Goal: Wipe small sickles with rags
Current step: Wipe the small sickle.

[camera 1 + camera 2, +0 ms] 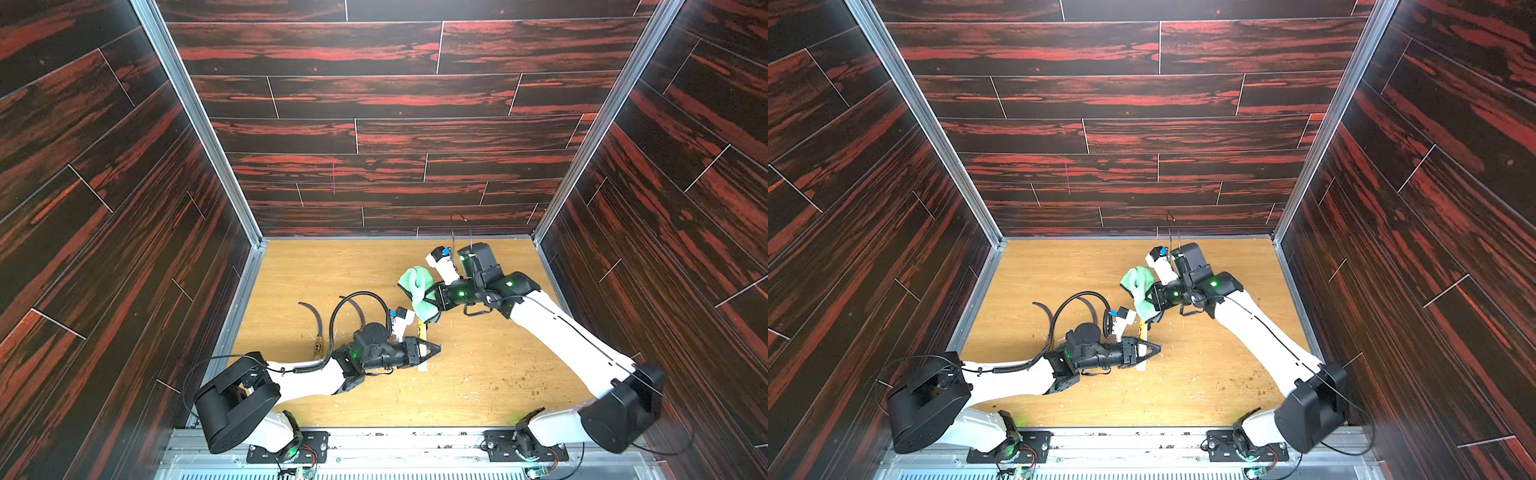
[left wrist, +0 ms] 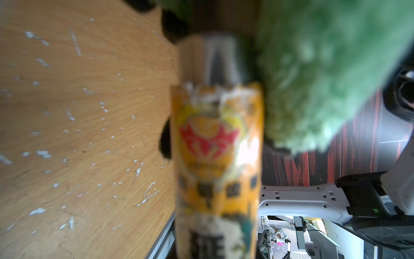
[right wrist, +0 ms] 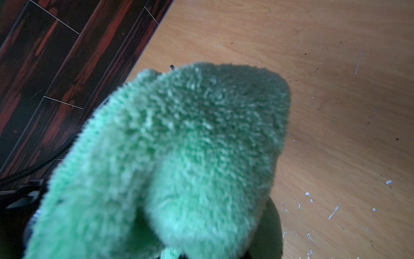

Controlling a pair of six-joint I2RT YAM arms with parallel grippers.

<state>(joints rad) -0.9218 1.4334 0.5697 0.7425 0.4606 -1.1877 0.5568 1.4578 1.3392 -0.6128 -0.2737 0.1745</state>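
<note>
In both top views we find the table point(image 1: 498, 365) walled on three sides; open board lies lower right and upper left. The left gripper point(image 1: 436, 348), centre frame, is clamped on the held sickle point(image 1: 422, 331). The right gripper point(image 1: 431, 297), just above, pinches the rag point(image 1: 417, 286), which covers that sickle's blade. Two spare sickles point(image 1: 314, 318) lie left.

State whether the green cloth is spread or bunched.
Bunched: the green microfibre cloth folds over itself, pinched in the right tool, not lying flat.

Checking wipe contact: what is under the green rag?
The yellow-banded sickle handle, held by the left gripper, runs in beneath the rag; the blade is covered, so contact cannot be seen.
</note>
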